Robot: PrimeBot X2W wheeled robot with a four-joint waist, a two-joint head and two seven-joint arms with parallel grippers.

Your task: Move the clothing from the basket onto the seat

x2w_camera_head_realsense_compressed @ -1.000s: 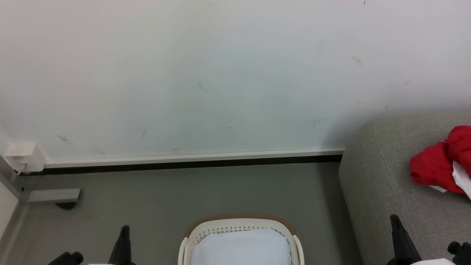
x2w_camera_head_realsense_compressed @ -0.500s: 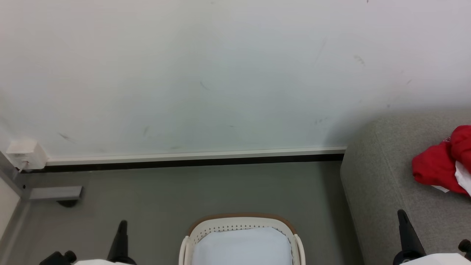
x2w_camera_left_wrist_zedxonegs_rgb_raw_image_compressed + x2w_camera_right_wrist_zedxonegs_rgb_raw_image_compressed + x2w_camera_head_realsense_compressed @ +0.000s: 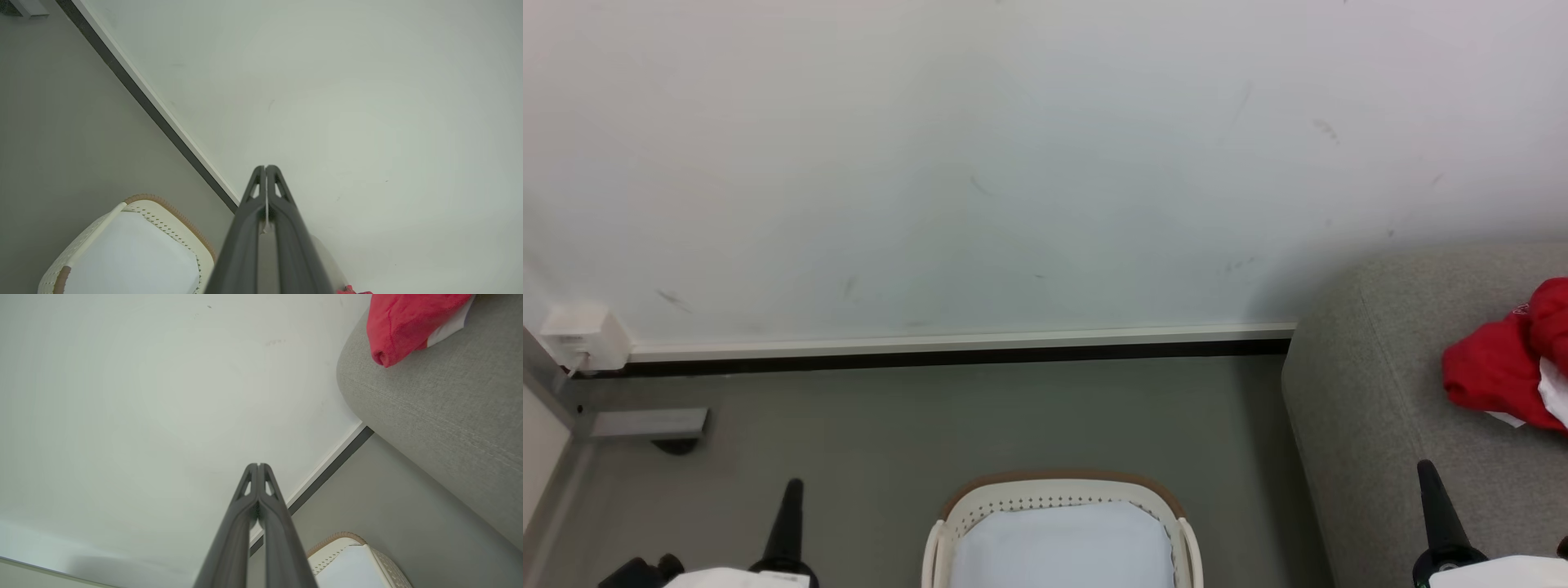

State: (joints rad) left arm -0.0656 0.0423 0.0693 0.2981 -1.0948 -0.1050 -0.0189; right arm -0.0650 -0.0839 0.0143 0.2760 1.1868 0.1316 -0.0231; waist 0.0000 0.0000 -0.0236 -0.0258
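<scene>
Red clothing (image 3: 1499,371) with a white panel lies bunched on the grey sofa seat (image 3: 1372,408) at the right; the right wrist view has the clothing (image 3: 404,322) on the seat (image 3: 441,400) too. The white basket (image 3: 1058,494) with a brown rim sits on the floor at the bottom centre, holding only a pale bluish-white liner (image 3: 1062,547). My left gripper (image 3: 791,490) points up at the lower left, shut and empty, left of the basket (image 3: 163,206). My right gripper (image 3: 1427,474) is shut and empty at the lower right, over the sofa's front.
A white wall (image 3: 1013,163) with a pale skirting board (image 3: 964,345) runs behind the grey floor (image 3: 890,425). A white socket box (image 3: 580,335) and a grey metal foot (image 3: 645,425) stand at the far left.
The head view has shifted slightly. Both grippers have risen slightly in the picture and drifted a little outward; basket and clothing lie as before.
</scene>
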